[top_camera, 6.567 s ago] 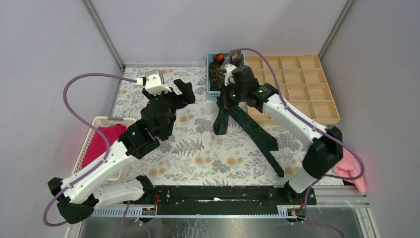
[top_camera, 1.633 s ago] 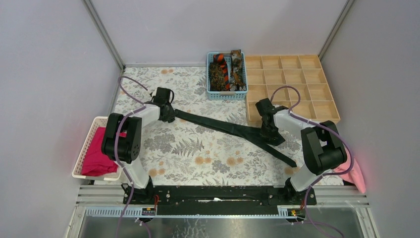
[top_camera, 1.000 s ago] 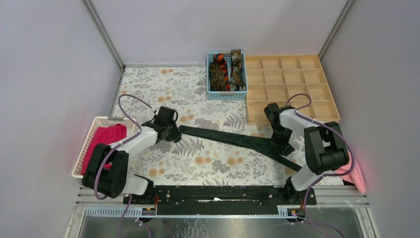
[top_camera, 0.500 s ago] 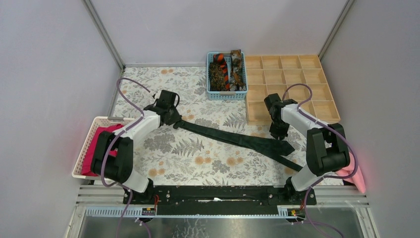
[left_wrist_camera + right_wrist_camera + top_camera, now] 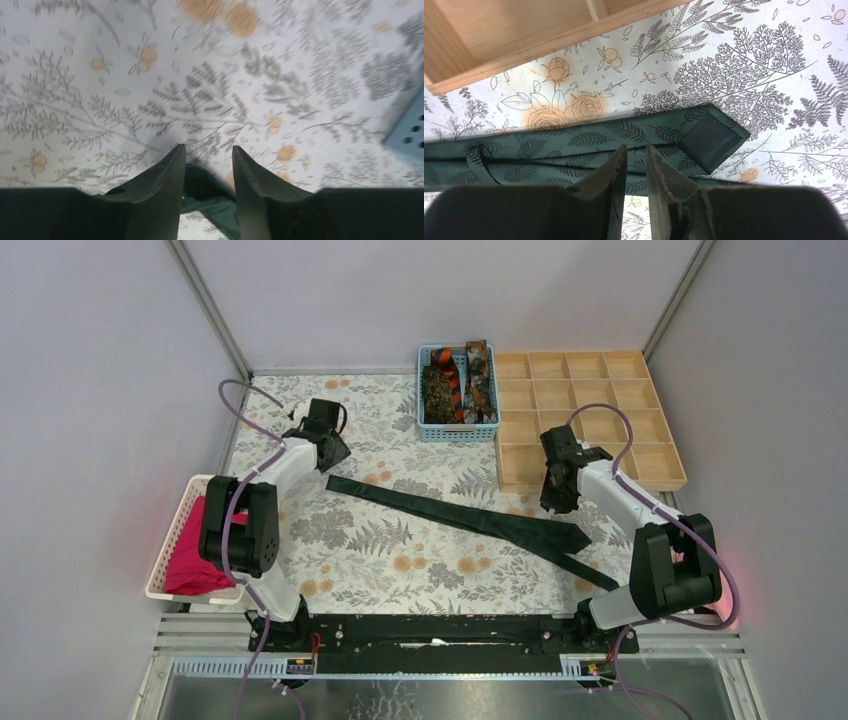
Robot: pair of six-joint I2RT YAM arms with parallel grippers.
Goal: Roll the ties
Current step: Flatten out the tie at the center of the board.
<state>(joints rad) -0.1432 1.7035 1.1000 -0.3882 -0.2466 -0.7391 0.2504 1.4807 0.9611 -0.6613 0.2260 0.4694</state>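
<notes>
The leaf-patterned black-green tie [image 5: 450, 512] lies flat and stretched slantwise across the flowered table, folded middle at the left, wide end at the front right. My left gripper [image 5: 331, 454] is open and hovers just behind the folded middle. In the left wrist view that fold [image 5: 212, 200] lies on the table below the gap between my left gripper's [image 5: 207, 147] fingers. My right gripper [image 5: 551, 504] hangs over the wide part, empty. In the right wrist view my right gripper's [image 5: 636, 146] fingers stand a narrow gap apart above the leaf-patterned tie [image 5: 549, 145].
A blue basket [image 5: 457, 435] at the back holds mottled brown ties [image 5: 437, 390] and an orange-and-black striped one [image 5: 452, 380]. A wooden compartment tray [image 5: 590, 410] stands at the back right. A white basket [image 5: 165, 550] with a magenta cloth [image 5: 205, 535] sits at the left. A pale pink cloth [image 5: 715, 585] lies at the far right.
The two grippers drew the tie out flat on the table. The left one let go of the folded middle and moved back-left. The right one lifted off the wide part.
</notes>
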